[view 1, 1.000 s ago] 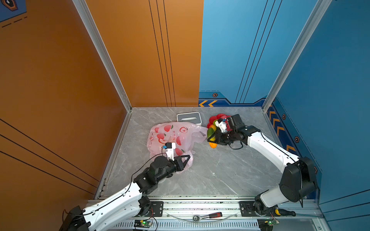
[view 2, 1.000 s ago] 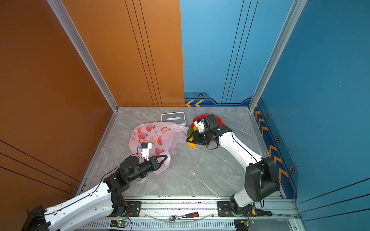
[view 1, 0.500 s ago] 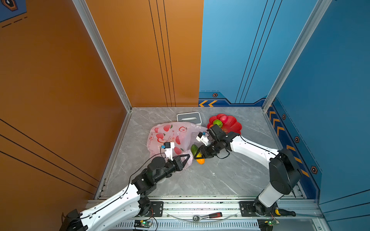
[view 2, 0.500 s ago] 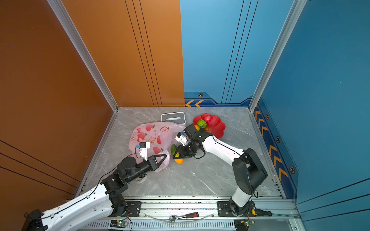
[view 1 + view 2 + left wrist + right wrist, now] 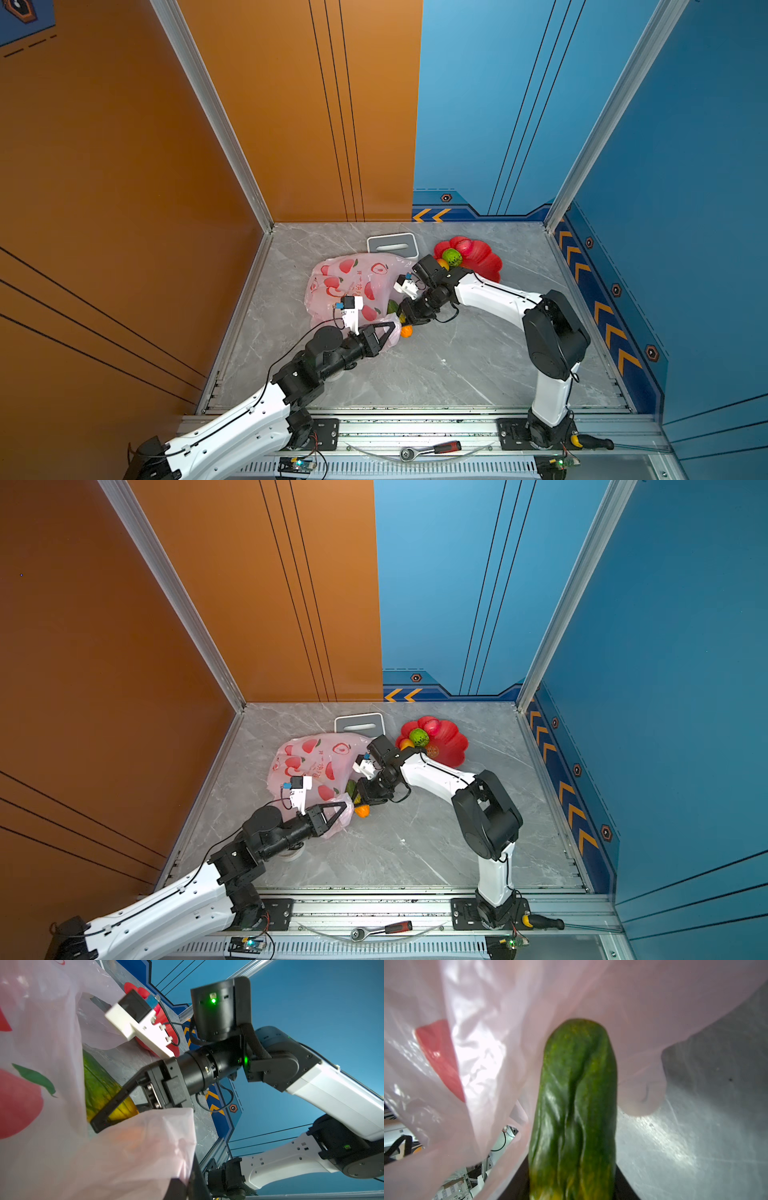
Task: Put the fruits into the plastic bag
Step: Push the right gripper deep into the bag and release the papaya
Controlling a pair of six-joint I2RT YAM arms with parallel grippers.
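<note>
The pale-pink plastic bag (image 5: 353, 282) (image 5: 316, 762) printed with red apples lies left of centre on the grey floor. My left gripper (image 5: 388, 330) (image 5: 188, 1186) is shut on the bag's near edge and lifts it. My right gripper (image 5: 401, 318) (image 5: 572, 1188) is shut on a long mango-shaped fruit (image 5: 575, 1105) (image 5: 101, 1093), green at one end and orange at the other. Its green end pokes into the bag's mouth, and its orange end (image 5: 406, 331) shows outside. A green fruit (image 5: 451, 257), a yellow one (image 5: 442, 263) and a pink-red one (image 5: 463, 245) rest on the red dish (image 5: 484, 266).
A white-and-grey tissue box (image 5: 392, 243) stands behind the bag near the back wall. Orange and blue walls enclose the floor. On the front rail lie a ratchet wrench (image 5: 432, 451) and a screwdriver (image 5: 590, 442).
My right gripper has carried the mango-shaped fruit from the red dish leftward and nearer, up to the bag's mouth. The left gripper has stayed shut on the bag, shifting only slightly.
</note>
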